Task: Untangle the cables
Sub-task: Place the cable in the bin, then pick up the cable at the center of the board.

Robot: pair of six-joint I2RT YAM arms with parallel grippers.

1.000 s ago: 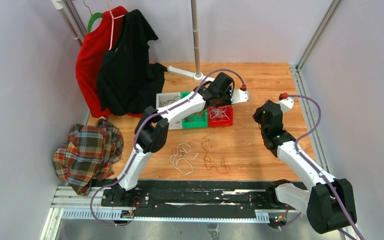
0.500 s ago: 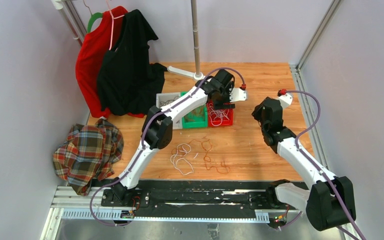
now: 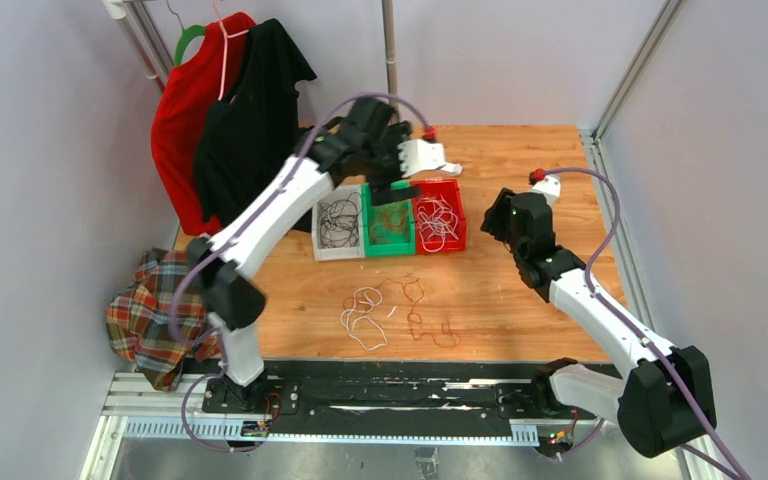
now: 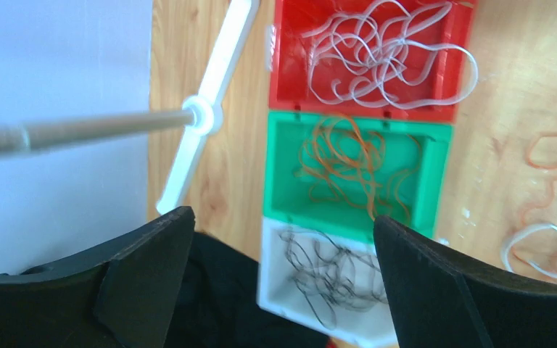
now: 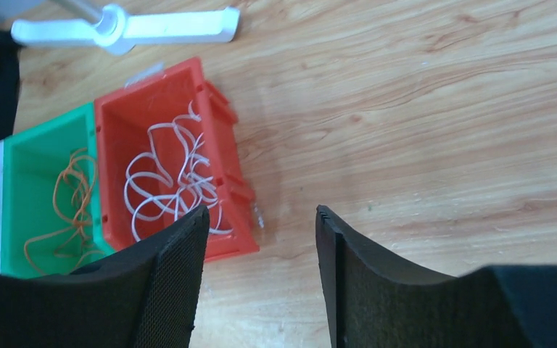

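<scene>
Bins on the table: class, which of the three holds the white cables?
The red bin, at the row's right end in the top view, holds the white cables. The green bin in the middle holds orange cables; the white bin at the left end holds black cables.

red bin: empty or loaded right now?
Loaded. The red bin holds a loose heap of white cables, seen in both wrist views; one loop reaches over its rim toward the table.

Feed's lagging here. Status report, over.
left gripper open, empty, raised by bins; right gripper open, empty. Loose cables on table, white and orange, overlapping. Nothing lying on them.
</scene>
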